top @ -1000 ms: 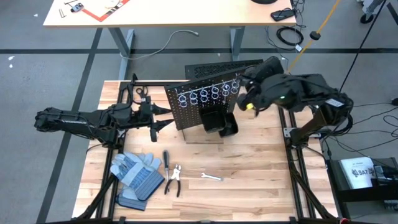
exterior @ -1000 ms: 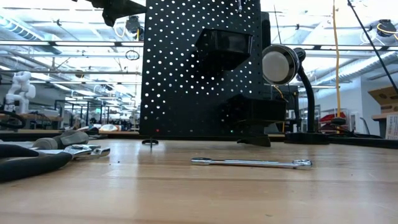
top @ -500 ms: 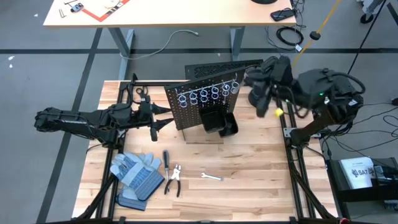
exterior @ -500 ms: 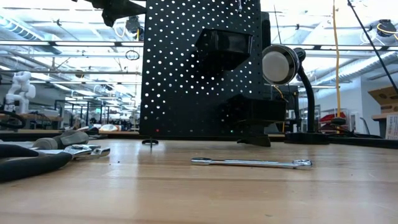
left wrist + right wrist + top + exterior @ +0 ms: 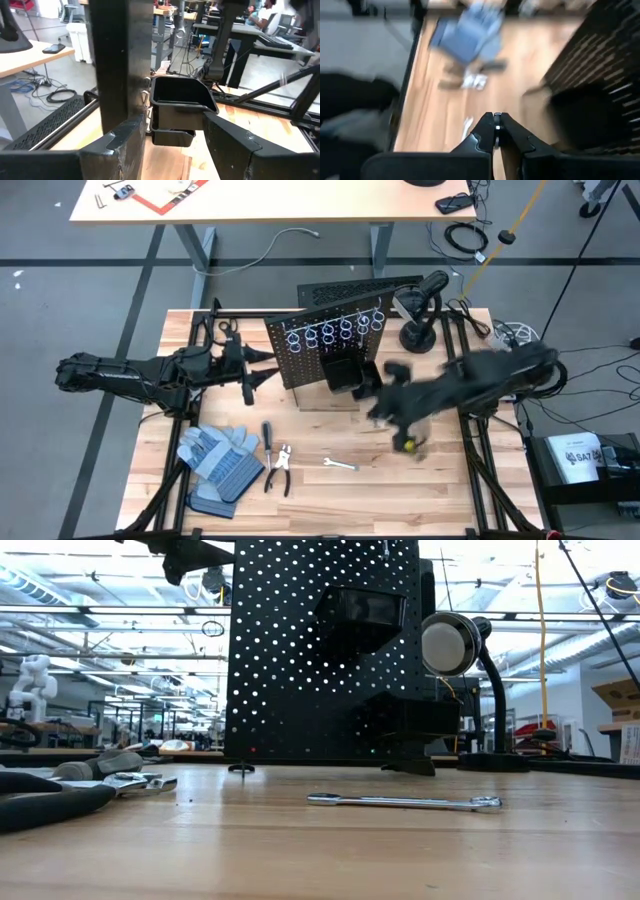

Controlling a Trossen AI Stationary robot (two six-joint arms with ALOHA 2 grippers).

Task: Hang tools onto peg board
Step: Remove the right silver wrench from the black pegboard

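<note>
Wooden bench: right claw closed, empty, blurred mid-frame near peg board; may clip its bins before reaching wrench; left claw open beside board

work gloves, desk lamp, wooden table

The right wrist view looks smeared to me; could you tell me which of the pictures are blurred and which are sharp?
Right wrist view: heavy motion blur on the gloves and peg board. High view: only the right arm is smeared. Low view: sharp on the wrench, with bright backlight behind the peg board.
</note>
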